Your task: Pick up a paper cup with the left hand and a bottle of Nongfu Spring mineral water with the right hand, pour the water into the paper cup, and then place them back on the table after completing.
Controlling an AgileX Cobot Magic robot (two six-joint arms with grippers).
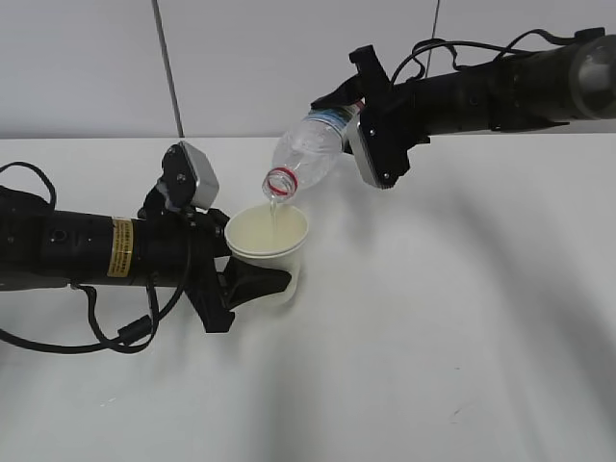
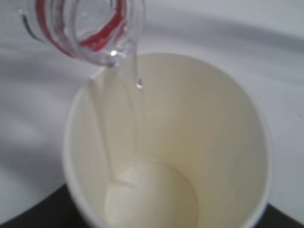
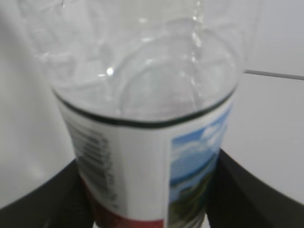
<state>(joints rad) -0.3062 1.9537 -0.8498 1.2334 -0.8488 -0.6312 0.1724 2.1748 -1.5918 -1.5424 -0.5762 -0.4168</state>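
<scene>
The left end effector [image 1: 252, 279] is clenched around the lower wall of a white paper cup [image 1: 269, 243], holding it upright near the left part of the white tabletop [image 1: 462, 327], toward its far edge; whether the cup's base touches the tabletop or hangs just above it cannot be told. Its black arm [image 1: 77, 245], bearing a yellow sticker [image 1: 121, 247], reaches in from the left edge. The right end effector [image 1: 361, 115] grasps a clear plastic water bottle [image 1: 310, 152] around its labelled body, with the bottle tilted neck-down toward the left so that its open mouth, ringed by a red band, sits just above the cup's far rim. In the left wrist view a thin stream of water [image 2: 128, 95] runs from the bottle mouth [image 2: 85, 28] down the cup's [image 2: 199, 133] inner wall, and a shallow pool lies at the bottom. The right wrist view shows the bottle's [image 3: 147, 95] white label with a barcode and a landscape picture, and a dark finger [image 3: 242, 194] pressed against each side of it. The right arm [image 1: 500, 87] comes in from the upper right, above the far edge of the tabletop.
</scene>
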